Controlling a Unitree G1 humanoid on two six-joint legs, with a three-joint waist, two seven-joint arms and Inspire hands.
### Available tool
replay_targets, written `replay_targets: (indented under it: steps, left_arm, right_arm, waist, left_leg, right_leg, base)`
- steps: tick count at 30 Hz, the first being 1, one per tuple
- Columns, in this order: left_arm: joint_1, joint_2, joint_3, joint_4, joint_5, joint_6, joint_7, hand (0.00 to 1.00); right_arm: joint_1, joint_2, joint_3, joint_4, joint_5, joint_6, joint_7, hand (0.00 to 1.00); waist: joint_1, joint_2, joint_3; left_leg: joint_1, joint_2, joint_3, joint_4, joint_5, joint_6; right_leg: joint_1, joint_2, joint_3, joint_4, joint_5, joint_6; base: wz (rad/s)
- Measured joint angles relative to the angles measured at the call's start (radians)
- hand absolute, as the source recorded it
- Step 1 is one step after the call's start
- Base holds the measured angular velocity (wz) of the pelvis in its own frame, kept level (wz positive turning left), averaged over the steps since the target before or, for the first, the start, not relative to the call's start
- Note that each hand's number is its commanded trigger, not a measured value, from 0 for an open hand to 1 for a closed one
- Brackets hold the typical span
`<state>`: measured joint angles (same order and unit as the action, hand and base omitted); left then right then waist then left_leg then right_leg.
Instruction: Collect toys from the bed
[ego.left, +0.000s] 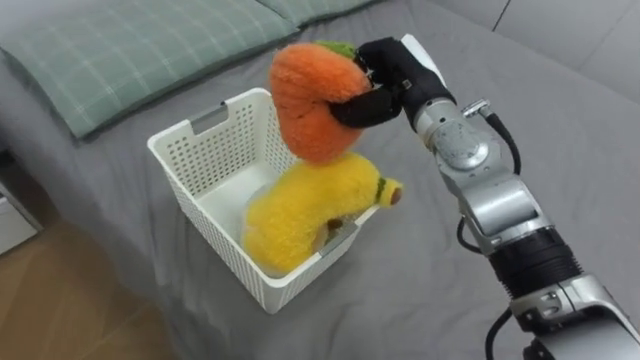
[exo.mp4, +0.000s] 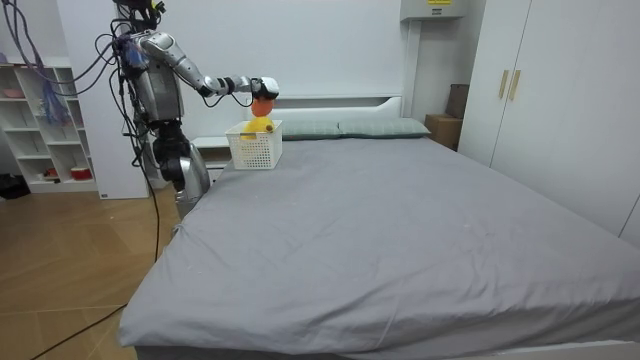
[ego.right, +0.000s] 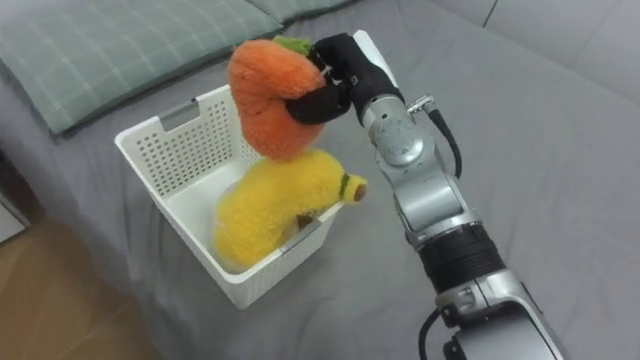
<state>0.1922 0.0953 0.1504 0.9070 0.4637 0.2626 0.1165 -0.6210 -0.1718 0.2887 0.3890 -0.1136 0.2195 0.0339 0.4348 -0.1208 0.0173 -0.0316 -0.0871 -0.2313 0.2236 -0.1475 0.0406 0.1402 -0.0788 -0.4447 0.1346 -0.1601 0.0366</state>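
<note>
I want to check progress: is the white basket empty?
No, a yellow banana toy lies in the basket, under the carrot toy gripped by the right hand.

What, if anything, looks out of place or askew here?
The yellow plush banana lies askew in the white basket, its tip poking over the rim. The right hand holds the orange plush carrot above it. Nothing looks spilled or damaged.

no text is reading legibly. a yellow label (exo.mp4: 437, 2) is showing on the white wall box (exo.mp4: 432, 12) at 1 o'clock in the room view, print too small.
</note>
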Motion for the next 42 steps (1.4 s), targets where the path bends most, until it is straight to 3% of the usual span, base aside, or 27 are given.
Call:
replay_targets:
  steps: [8, 10, 12, 13, 15, 16, 19, 27, 30, 36, 42]
  left_arm:
    - [-0.001, 0.0, 0.003, -0.016, 0.0, 0.001, 0.0, 0.0]
    - [0.009, 0.004, 0.003, -0.016, 0.0, 0.017, 0.0, 0.0]
    - [0.013, 0.007, 0.002, -0.017, 0.0, 0.022, 0.0, 0.0]
    - [0.012, 0.009, 0.002, -0.017, 0.0, 0.023, 0.0, 0.0]
    - [0.013, 0.01, 0.002, -0.018, 0.0, 0.023, 0.0, 0.0]
    - [0.014, 0.01, 0.002, -0.018, 0.0, 0.022, 0.0, 0.0]
    - [0.017, 0.01, 0.001, -0.018, -0.001, 0.021, 0.001, 0.0]
    - [0.021, 0.011, -0.007, -0.018, -0.003, 0.012, 0.003, 0.0]
    - [0.028, 0.009, -0.009, -0.023, -0.003, 0.006, 0.003, 0.0]
    - [0.049, 0.009, -0.008, -0.031, -0.001, -0.006, 0.01, 0.0]
    - [0.064, 0.009, 0.013, -0.031, 0.001, -0.012, 0.009, 0.0]
  right_arm:
    - [0.0, 0.0, 0.003, 0.085, -0.007, 0.001, -0.001, 1.0]
    - [0.0, 0.0, 0.003, 0.122, -0.007, 0.003, -0.002, 0.99]
    - [0.0, 0.001, 0.002, 0.132, -0.002, 0.008, -0.011, 0.73]
    - [0.0, 0.001, 0.002, 0.144, 0.003, 0.008, -0.018, 0.67]
    - [0.0, 0.004, 0.002, 0.156, 0.012, 0.008, -0.029, 0.18]
    - [0.0, 0.004, 0.002, 0.155, 0.013, 0.007, -0.034, 0.0]
    - [0.0, 0.005, 0.002, 0.156, 0.014, 0.007, -0.051, 0.0]
    - [0.0, 0.004, 0.002, 0.187, 0.028, -0.008, -0.081, 0.0]
    - [0.0, 0.001, 0.003, 0.187, 0.03, -0.01, -0.093, 0.0]
    - [0.045, 0.003, 0.007, 0.174, 0.028, -0.041, -0.111, 0.0]
    - [0.105, 0.003, 0.006, 0.14, 0.029, -0.047, -0.111, 0.0]
  waist:
    - [0.011, 0.001, 0.0008]
    - [0.01, 0.0, 0.0004]
    - [0.013, 0.0, 0.0004]
    - [0.013, 0.0, 0.0004]
    - [0.025, 0.001, 0.0012]
    - [0.031, 0.001, 0.001]
    - [0.037, 0.003, 0.0018]
    - [0.036, 0.02, 0.0107]
    - [0.038, 0.028, 0.0072]
    - [0.042, 0.053, -0.0093]
    - [0.049, 0.049, -0.0133]
  left_leg:
    - [-0.012, -0.033, -0.082, 0.003, 0.029, 0.0]
    - [-0.021, -0.05, -0.109, 0.003, 0.037, -0.006]
    - [-0.028, -0.059, -0.128, 0.01, 0.042, -0.007]
    - [-0.032, -0.065, -0.139, 0.014, 0.046, -0.003]
    - [-0.033, -0.067, -0.148, 0.014, 0.048, -0.002]
    - [-0.037, -0.068, -0.156, 0.013, 0.051, -0.001]
    - [-0.044, -0.081, -0.172, 0.013, 0.055, 0.001]
    - [-0.058, -0.088, -0.196, 0.017, 0.06, 0.001]
    - [-0.063, -0.097, -0.21, 0.019, 0.063, 0.0]
    - [-0.06, -0.101, -0.223, 0.012, 0.073, 0.004]
    - [-0.06, -0.102, -0.224, 0.012, 0.077, 0.005]
  right_leg:
    - [0.02, -0.013, -0.052, -0.001, -0.005, 0.008]
    - [0.018, -0.016, -0.053, 0.001, -0.015, 0.012]
    - [0.015, -0.024, -0.071, 0.002, -0.021, 0.011]
    - [0.015, -0.025, -0.084, 0.002, -0.023, 0.011]
    - [0.017, -0.024, -0.093, 0.001, -0.024, 0.012]
    - [0.018, -0.024, -0.101, 0.002, -0.024, 0.012]
    - [0.018, -0.026, -0.111, 0.0, -0.023, 0.014]
    - [0.015, -0.026, -0.11, 0.001, -0.023, 0.015]
    - [0.01, -0.026, -0.114, 0.0, -0.025, 0.017]
    - [0.016, -0.034, -0.135, 0.002, -0.024, 0.019]
    - [0.018, -0.041, -0.14, 0.003, -0.027, 0.024]
  base:
    - [0.32]
    - [0.41]
    - [0.37]
    - [0.33]
    - [0.21]
    - [0.17]
    - [0.16]
    - [0.1]
    - [0.14]
    - [0.09]
    - [0.02]
